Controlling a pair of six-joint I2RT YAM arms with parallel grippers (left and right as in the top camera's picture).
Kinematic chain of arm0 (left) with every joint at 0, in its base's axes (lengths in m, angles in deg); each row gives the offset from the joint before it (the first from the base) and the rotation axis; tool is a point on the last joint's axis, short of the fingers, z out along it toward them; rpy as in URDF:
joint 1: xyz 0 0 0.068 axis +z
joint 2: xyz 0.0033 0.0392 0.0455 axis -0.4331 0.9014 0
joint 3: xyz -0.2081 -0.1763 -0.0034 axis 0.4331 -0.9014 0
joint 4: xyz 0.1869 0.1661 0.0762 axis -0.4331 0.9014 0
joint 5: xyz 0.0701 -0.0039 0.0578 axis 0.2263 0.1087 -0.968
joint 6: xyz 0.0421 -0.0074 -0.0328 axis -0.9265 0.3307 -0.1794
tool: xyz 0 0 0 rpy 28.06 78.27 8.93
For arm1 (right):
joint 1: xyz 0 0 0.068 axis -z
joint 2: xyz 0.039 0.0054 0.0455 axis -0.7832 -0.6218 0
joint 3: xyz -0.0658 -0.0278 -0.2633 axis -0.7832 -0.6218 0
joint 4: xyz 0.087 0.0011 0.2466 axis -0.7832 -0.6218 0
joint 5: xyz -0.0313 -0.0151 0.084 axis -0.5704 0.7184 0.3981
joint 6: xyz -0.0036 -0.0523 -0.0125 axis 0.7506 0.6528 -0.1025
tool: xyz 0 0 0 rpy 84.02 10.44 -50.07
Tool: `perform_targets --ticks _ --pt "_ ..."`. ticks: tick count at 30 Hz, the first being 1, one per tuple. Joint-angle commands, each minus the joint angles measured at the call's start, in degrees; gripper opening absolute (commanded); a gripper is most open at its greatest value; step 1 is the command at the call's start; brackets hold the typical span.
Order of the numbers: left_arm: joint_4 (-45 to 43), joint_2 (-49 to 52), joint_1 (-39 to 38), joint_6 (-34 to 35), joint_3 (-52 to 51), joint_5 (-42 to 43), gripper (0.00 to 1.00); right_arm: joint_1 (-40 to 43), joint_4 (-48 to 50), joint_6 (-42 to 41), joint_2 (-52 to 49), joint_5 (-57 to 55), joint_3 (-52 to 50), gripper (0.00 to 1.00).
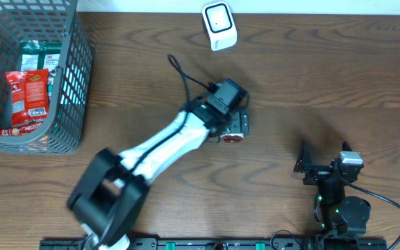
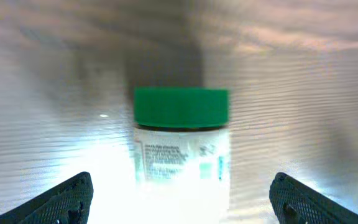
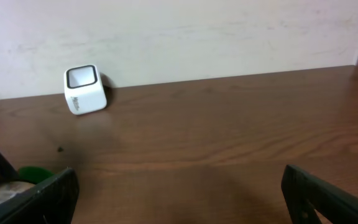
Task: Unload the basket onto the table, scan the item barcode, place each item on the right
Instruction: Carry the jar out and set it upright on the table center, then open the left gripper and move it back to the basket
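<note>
Nearest the base, the right end effector (image 3: 179,196) is held raised over the surface (image 1: 325,83). Its fingers are spread as wide as they go, with nothing but bare wood between them. It has no part in the work at this moment.

Further out, near the middle of the surface, the left end effector (image 2: 182,196) reaches over the bottle (image 2: 181,146). The fingers stand wide open, one on each side, with a clear gap between each and the bottle, so nothing is held. The bottle lies on its side on the wood with its green cap pointing away from the wrist and a printed white label facing up. Glare washes out the lower part of the label, and no barcode can be picked out.

To the far left stands the basket (image 1: 71,90), with a red packet (image 1: 28,97) and another pack inside. At the far edge, by the wall, sits the scanner (image 1: 219,26), well apart from the bottle.

As a judgement, the pictures give no sign that a scan has been made: the bottle rests free, away from the scanner window. If it is unscanned, the whole job is left, namely closing on the bottle, lifting it, carrying it across and turning the barcode toward the scanner
</note>
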Motion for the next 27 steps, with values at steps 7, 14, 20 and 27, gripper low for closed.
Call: perform_targets --ticks 7,14,20,27 --pt "13.38 -14.78 4.11 -10.01 0.74 -9.03 0.91 -0.02 -0.22 0.35 0.09 -0.11 -0.07 0.99" --pt "25.88 -17.59 7.15 -12.33 0.74 -17.14 0.91 -0.02 -0.22 0.33 0.09 -0.11 -0.07 0.99" --pt "31.21 -18.03 10.73 -12.31 0.74 -17.2 0.92 -0.02 -0.22 0.33 0.09 -0.11 -0.07 0.99" --pt "31.74 -22.36 14.58 -12.35 1.2 -17.22 0.95 -0.02 -0.22 0.35 0.09 -0.11 -0.07 0.99"
